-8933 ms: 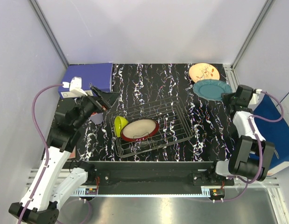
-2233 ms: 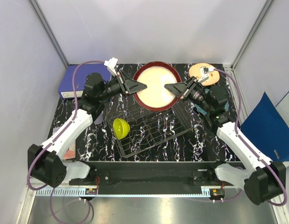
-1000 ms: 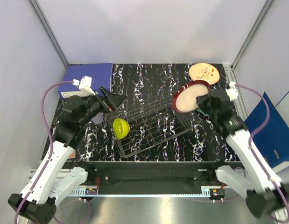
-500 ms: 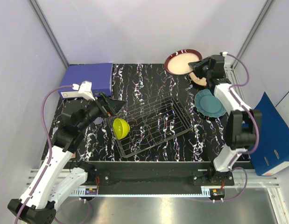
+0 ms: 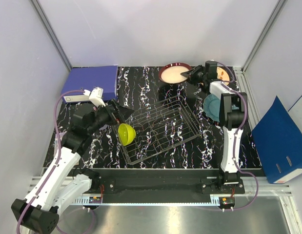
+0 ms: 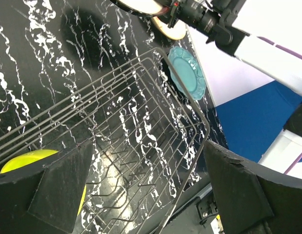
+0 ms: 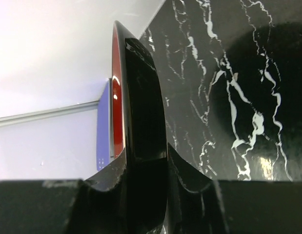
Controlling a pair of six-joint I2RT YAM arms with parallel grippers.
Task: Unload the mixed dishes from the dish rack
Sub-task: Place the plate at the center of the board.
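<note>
At the far edge of the black marbled table (image 5: 141, 85), the right gripper (image 5: 191, 74) is clamped on the rim of the cream bowl with dark red outside (image 5: 173, 74).
The left gripper (image 5: 120, 112) hangs with jaws apart over the left end of the thin wire dish rack (image 5: 165, 127), where the small yellow-green bowl (image 5: 125, 132) lies.

Overhead camera sits high behind the arm bases, looking down on the whole table (image 5: 141, 85). Left wrist camera hangs close over the dish rack (image 6: 141, 112), facing the far right corner between its own fingers (image 6: 63, 190); shares rack, large teal scalloped plate (image 6: 187, 73) and small yellow-green bowl (image 6: 24, 161) with the overhead. Right wrist camera sits hard against the cream bowl with dark red outside (image 7: 116, 107), rim edge-on, looking left across the tabletop.
</note>
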